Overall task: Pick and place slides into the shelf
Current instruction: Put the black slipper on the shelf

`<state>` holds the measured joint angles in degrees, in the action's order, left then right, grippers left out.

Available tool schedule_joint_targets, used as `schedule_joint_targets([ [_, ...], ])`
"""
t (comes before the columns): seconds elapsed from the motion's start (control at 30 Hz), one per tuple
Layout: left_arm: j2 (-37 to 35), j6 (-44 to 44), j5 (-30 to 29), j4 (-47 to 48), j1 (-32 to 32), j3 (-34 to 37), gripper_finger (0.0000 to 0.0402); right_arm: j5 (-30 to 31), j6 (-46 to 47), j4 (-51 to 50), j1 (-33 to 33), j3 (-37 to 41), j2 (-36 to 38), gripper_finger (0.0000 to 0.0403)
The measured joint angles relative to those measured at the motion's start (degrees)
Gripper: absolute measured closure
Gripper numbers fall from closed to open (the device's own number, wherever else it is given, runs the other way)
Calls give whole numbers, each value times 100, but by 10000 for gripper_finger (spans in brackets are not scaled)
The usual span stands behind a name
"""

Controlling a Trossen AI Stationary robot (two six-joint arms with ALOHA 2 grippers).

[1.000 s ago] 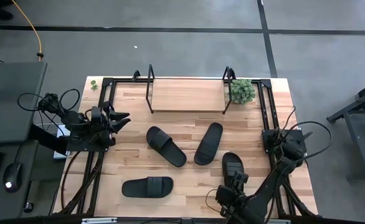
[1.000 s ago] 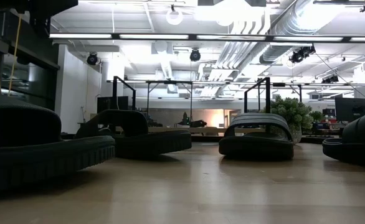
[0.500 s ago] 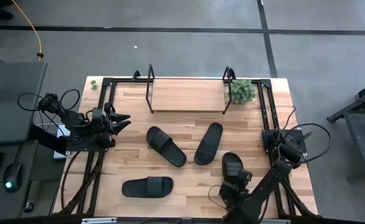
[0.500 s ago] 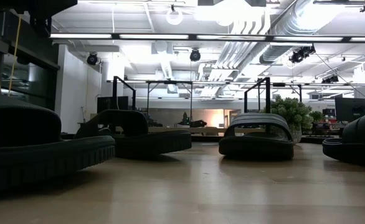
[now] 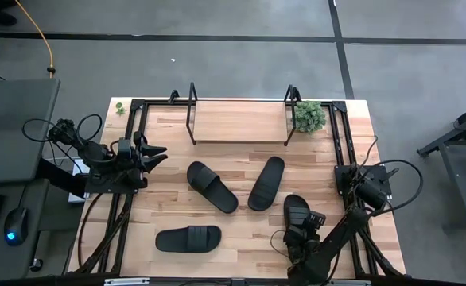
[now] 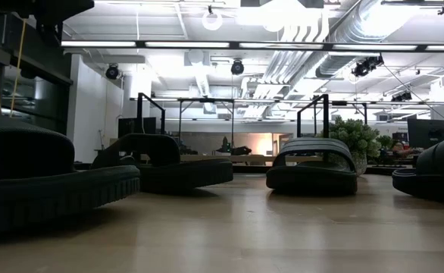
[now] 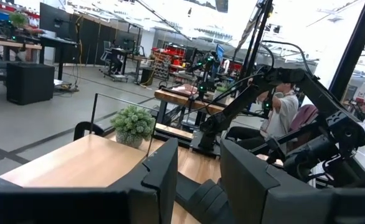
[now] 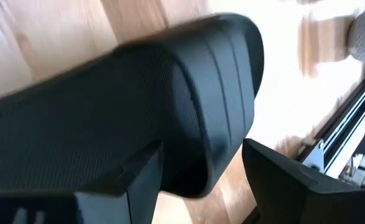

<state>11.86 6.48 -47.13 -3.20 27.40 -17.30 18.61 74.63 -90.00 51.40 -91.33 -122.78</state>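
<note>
- Four matte black slides lie on the planked wooden table (image 5: 241, 230): one slide (image 5: 297, 214) at the right front, under the right gripper (image 5: 303, 236), whose jaws stand spread around its ribbed strap band.
- Three others (image 5: 211, 187) (image 5: 266, 183) (image 5: 188, 237) rest mid-table.
- The shelf (image 5: 238, 123), a pale board in thin black tube frames, stands at the back.
- The left gripper (image 5: 155, 153) waits at the left edge, jaws parted on nothing.

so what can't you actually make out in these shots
- High view: the right claw covers the rightmost slide's near end, so contact cannot be told.
- Low view: the shelf board shows only as a thin strip between slides.
- Right wrist view: the slide is blurred and cut off by the edges.
</note>
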Motion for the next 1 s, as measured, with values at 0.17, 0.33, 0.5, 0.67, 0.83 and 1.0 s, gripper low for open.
schedule_joint_targets([
  [0.17,2,0,0,-1,-2,0,295,273,-2,-2,-12,0,0,191],
  [0.33,1,1,0,-2,-2,0,295,560,26,-4,-83,72,4,191],
  [0.5,1,2,0,-2,-2,0,295,590,39,45,-205,383,4,191],
  [0.67,2,2,-2,-2,0,0,295,532,146,149,-330,621,4,191],
  [0.83,2,2,-2,-4,0,0,295,590,448,45,-382,645,4,196],
  [1.0,1,2,-2,-4,-2,0,295,579,540,79,-380,645,4,244],
])
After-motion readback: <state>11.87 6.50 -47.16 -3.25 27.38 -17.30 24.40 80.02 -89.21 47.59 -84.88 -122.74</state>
